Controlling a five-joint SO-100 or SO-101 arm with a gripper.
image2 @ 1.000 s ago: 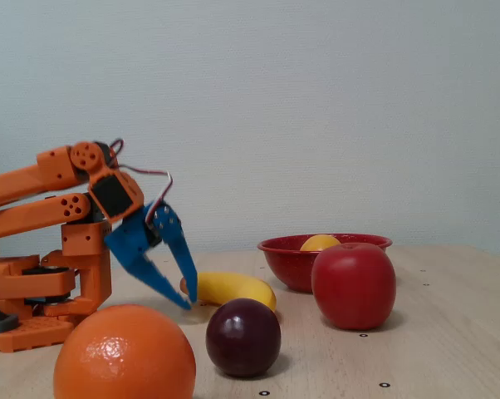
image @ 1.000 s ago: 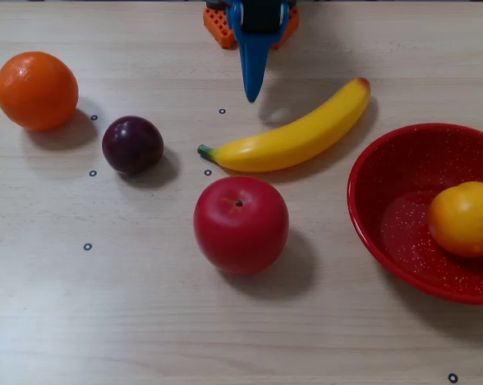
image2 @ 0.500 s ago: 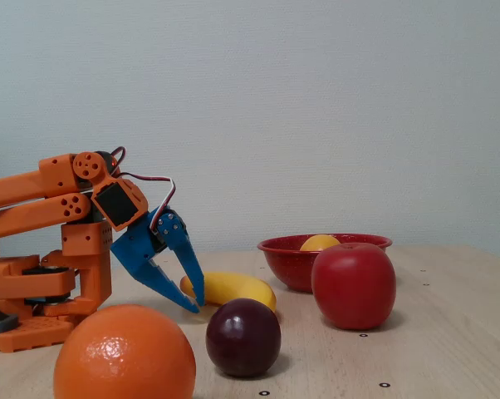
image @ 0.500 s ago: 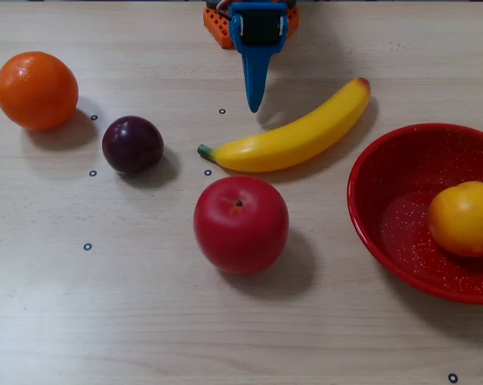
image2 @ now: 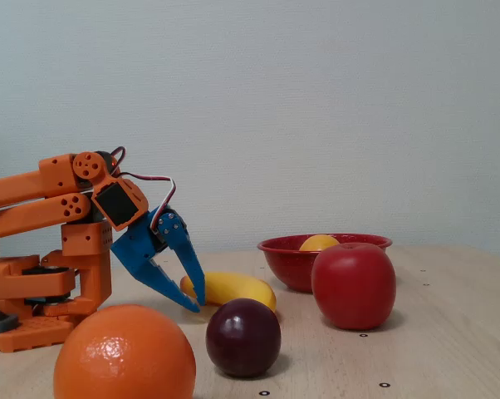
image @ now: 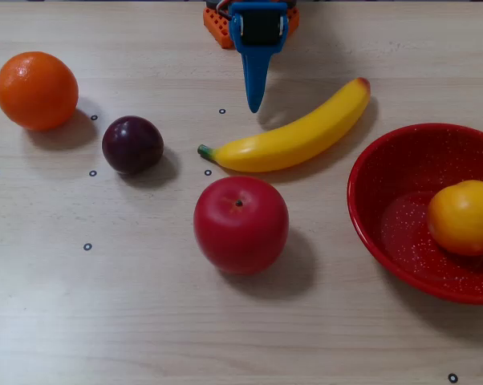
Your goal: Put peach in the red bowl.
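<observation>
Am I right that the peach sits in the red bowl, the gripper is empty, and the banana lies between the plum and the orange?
Not quite. The overhead-style fixed view shows the banana between the apple and gripper. The peach is in the bowl; the gripper holds nothing.

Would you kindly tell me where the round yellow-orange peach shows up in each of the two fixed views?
Top-down fixed view: the round yellow-orange peach lies inside the wide red speckled bowl, at the right edge.
Side fixed view: only the peach's top shows above the bowl's rim, right of centre.
Shared landmark: the glossy red apple.
</observation>
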